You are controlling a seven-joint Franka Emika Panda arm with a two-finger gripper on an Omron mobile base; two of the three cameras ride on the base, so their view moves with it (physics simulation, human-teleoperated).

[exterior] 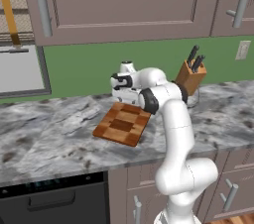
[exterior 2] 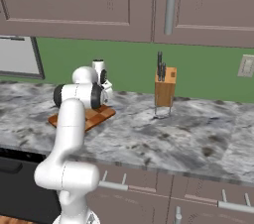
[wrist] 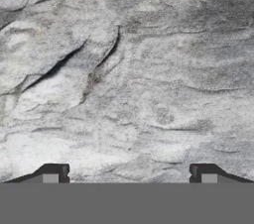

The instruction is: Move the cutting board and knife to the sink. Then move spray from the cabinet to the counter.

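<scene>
Two dark fingertips (wrist: 54,172) are sitting far apart in the hand view, with nothing between them, so the gripper (wrist: 130,174) is wide open and looking down at bare marbled counter (wrist: 149,69). The cutting board (exterior: 122,123) is lying flat on the counter, just under the bent arm. Further right, a wooden knife block (exterior: 191,77) is holding dark-handled knives (exterior: 194,56).

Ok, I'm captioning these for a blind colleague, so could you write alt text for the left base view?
A white robot arm bends over a checkered wooden cutting board lying flat on a grey-and-white marbled counter. A wooden knife block with black handles stands behind, against a green wall under taupe-brown cabinets.
</scene>
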